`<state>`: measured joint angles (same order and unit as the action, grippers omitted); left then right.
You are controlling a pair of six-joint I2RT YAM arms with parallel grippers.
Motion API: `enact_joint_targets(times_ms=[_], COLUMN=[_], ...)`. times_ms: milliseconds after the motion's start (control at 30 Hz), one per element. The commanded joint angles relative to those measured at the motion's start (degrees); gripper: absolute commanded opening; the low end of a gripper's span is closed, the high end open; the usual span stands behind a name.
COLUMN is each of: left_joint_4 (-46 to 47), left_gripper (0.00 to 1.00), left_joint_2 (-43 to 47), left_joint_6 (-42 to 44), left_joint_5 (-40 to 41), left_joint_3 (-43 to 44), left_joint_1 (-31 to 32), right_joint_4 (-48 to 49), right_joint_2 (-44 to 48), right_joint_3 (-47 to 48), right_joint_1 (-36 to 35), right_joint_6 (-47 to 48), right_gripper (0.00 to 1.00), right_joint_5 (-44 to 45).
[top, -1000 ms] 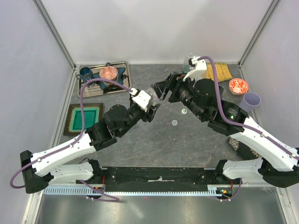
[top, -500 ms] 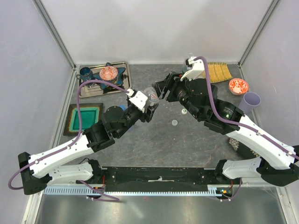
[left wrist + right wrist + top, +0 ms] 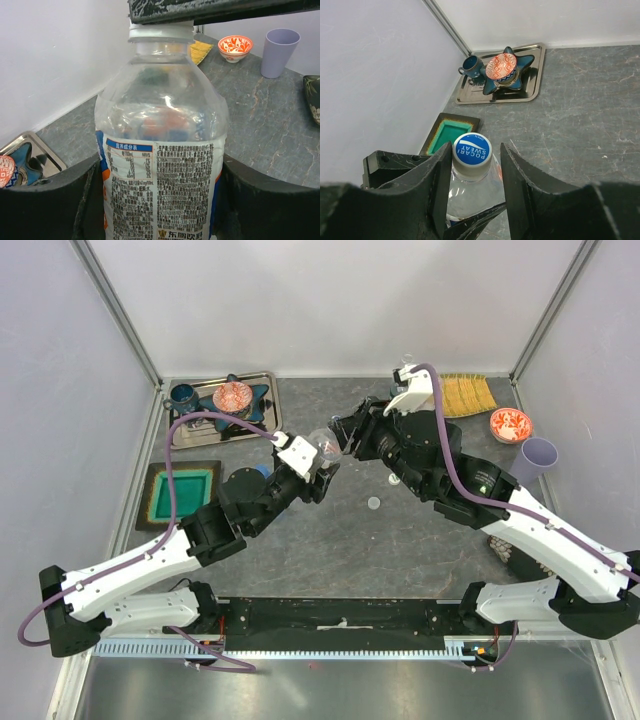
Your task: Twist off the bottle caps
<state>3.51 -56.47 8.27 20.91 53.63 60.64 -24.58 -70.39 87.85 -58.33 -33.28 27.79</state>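
Note:
My left gripper (image 3: 316, 462) is shut on a clear bottle with a blue-white label (image 3: 322, 444) and holds it upright above the table. In the left wrist view the bottle (image 3: 160, 150) fills the gap between the fingers (image 3: 50, 200). My right gripper (image 3: 472, 165) is open and straddles its blue-and-white cap (image 3: 472, 149). Its left finger is against the cap or very close, and its right finger (image 3: 520, 185) stands apart from it. A blue-tinted bottle (image 3: 262, 470) peeks out under the left arm. Another bottle top (image 3: 405, 364) shows behind the right wrist.
A steel tray (image 3: 262, 383) at the back left holds a star dish, a patterned bowl and a dark cup. A green-lined black dish (image 3: 181, 493) lies on the left. The lilac cup (image 3: 538, 456), a red bowl (image 3: 510, 424) and a yellow mat (image 3: 468, 393) are at the right. Two loose caps (image 3: 373, 503) lie mid-table.
The right gripper has partly closed around the bottle's cap. The left gripper has shifted slightly with the bottle still in it.

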Motion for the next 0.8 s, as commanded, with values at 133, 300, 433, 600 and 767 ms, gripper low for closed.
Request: enact_joint_targets(times_ms=[133, 300, 433, 600, 767], left_joint_4=[4.14, 4.05, 4.58, 3.88, -2.62], left_gripper=[0.49, 0.49, 0.48, 0.47, 0.47], left_joint_2=[0.83, 0.92, 1.62, 3.99, 4.61], left_joint_6=[1.83, 1.75, 1.83, 0.09, -4.66], left_joint_5=[0.01, -0.25, -2.09, -10.76, -31.41], left_joint_3=[-0.01, -0.1, -0.19, 0.16, 5.52], left_joint_1=[0.71, 0.71, 0.71, 0.44, -4.89], right_joint_4=[1.28, 1.55, 2.16, 2.52, -1.08], right_joint_2=[-0.19, -0.1, 1.04, 4.29, 7.72], right_joint_3=[-1.45, -1.9, -3.65, -4.45, -2.52], right_joint_1=[-0.03, 0.14, 0.05, 0.84, 1.55], right_joint_6=[-0.21, -0.21, 1.11, 7.43, 15.24], right_gripper=[0.46, 0.25, 0.0, 0.0, 0.0], right_joint_5=[-0.63, -2.12, -4.58, -15.53, -26.81])
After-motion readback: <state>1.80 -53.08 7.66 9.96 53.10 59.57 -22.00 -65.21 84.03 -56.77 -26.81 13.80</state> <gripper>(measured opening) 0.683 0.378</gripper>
